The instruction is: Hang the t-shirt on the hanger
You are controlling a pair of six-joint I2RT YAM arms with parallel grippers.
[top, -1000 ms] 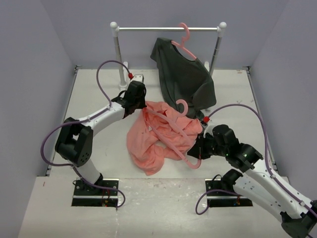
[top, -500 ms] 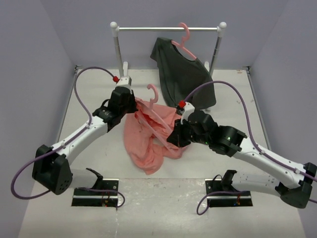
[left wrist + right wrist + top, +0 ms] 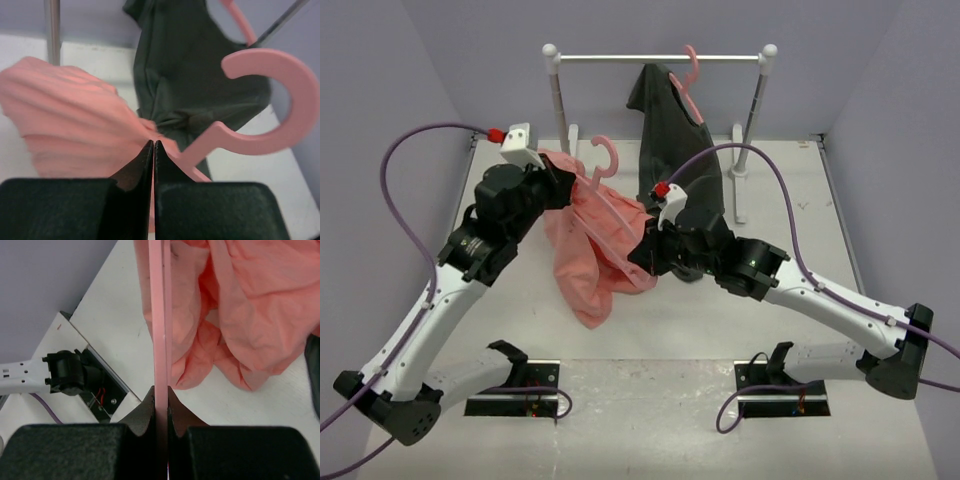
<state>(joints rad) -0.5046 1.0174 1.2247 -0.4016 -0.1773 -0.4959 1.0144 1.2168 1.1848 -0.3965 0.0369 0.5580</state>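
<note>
Nearby, just beyond the arm bases, the right end effector (image 3: 161,393) is clamped tight on a straight bar of the thin pink plastic hanger (image 3: 160,315). The hanger rides tilted above the white tabletop (image 3: 790,190), curled hook uppermost. With so narrow a pinch on a slim bar, the hanger could swivel or slip if the cloth drags on it.

Beyond, the crumpled salmon-pink t-shirt (image 3: 588,245) hangs bunched over the hanger. Whether either shoulder is seated cannot be told.

The left end effector (image 3: 153,146) is shut on a gathered fold of that shirt beside the hook's neck. A hard pull there might tug the fabric off or strain the collar.

Farthest, the dark grey shirt (image 3: 675,140) on the white rail (image 3: 660,58) hangs close behind. The raised hook may snag it.
</note>
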